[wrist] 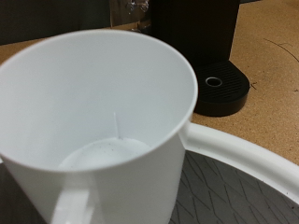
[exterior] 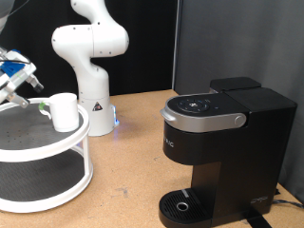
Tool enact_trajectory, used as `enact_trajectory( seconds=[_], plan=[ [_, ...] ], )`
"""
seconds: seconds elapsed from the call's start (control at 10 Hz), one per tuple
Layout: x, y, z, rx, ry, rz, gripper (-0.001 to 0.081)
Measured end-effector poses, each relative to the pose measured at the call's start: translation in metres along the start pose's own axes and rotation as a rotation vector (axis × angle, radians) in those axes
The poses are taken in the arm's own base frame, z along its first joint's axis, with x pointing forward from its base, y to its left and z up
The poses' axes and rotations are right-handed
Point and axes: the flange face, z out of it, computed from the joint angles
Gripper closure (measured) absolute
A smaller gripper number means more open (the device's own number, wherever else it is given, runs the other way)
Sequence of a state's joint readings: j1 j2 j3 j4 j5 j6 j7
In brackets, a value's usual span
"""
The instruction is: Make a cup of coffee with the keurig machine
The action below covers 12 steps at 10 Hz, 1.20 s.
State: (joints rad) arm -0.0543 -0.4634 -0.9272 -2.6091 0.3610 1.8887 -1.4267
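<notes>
One gripper [exterior: 28,90] hovers just beside the white cup [exterior: 64,111]; I cannot tell its spread; keurig machine [exterior: 220,142] sits well beyond

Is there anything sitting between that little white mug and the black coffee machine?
No. In the exterior view, only bare wooden tabletop separates the small white mug, on its white round shelf, from the boxy black coffee machine.

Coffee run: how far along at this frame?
Early. Done: nothing visible; the keurig machine has its lid down and its round drip base is bare. In hand: the gripper is at the exterior view's left by the cup, which stands on the white two-tier stand; the wrist view shows the cup empty. Left: cup not yet at the machine.
</notes>
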Motion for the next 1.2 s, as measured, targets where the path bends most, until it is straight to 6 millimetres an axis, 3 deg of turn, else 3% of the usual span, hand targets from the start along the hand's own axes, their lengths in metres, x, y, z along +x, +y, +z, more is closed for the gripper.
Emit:
enact_trajectory(
  seconds=[0.4, 0.9, 1.0, 1.1, 1.2],
  plan=[
    [-0.009, 0.008, 0.027, 0.055, 0.011, -0.026, 0.0001],
    [-0.012, 0.002, 0.042, 0.121, 0.03, -0.049, 0.0001],
    [-0.013, 0.002, 0.043, 0.12, 0.03, -0.048, 0.0089],
    [-0.014, 0.002, 0.044, 0.117, 0.03, -0.044, 0.0089],
    [-0.014, 0.002, 0.045, 0.114, 0.03, -0.043, 0.0226]
  ],
)
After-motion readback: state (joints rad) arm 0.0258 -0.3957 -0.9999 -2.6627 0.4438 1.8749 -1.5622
